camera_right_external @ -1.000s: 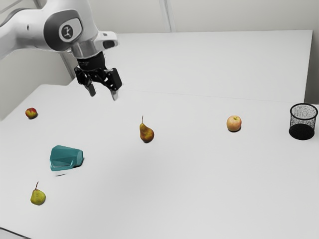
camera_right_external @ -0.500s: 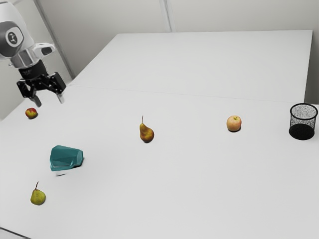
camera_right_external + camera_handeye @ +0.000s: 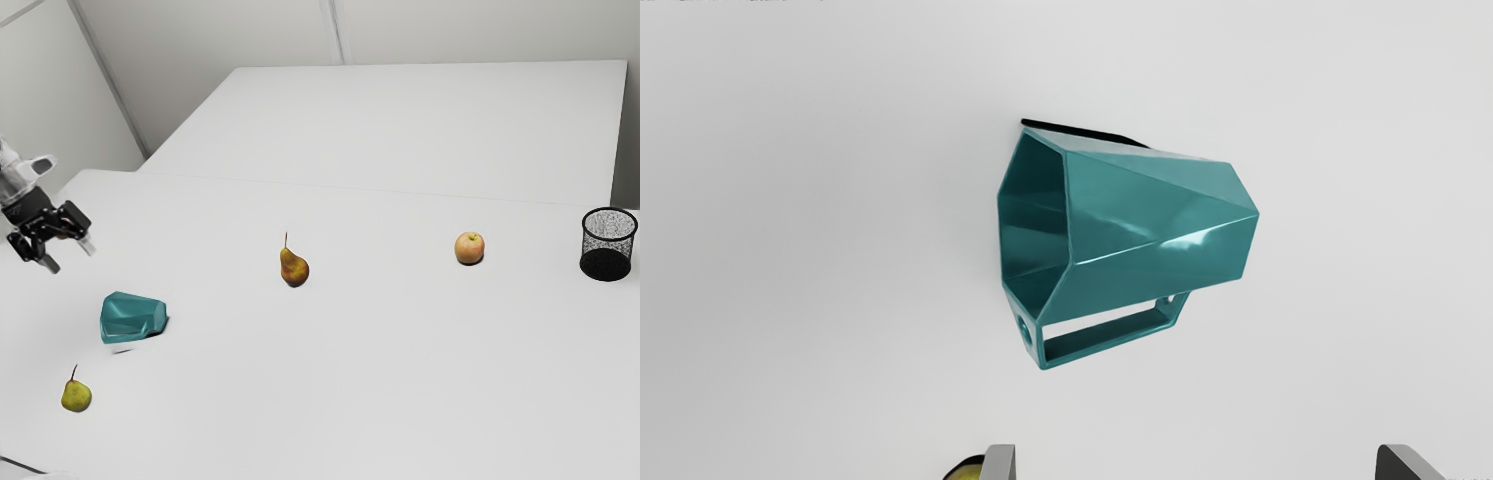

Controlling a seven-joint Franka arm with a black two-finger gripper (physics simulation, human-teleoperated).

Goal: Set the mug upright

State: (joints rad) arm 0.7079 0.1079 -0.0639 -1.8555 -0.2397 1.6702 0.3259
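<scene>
In the exterior view, the arm point(image 3: 19, 178) enters from nine o'clock, spread jaws angled toward five o'clock, apart from the mug point(image 3: 132, 318) lying on its side.

white arm point(image 3: 14, 179), black pincer point(image 3: 69, 255), grey fingertips point(image 3: 1000, 463)

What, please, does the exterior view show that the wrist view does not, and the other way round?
Exterior view: the brown pear, the apple, the black mesh basket and part of the arm.

Wrist view: the dark inside of the mug, seen through its open mouth, and the handle as a clear loop.

Both: the mug lying on its side, the green pear, the gripper with its fingers apart, and the pale table.
</scene>
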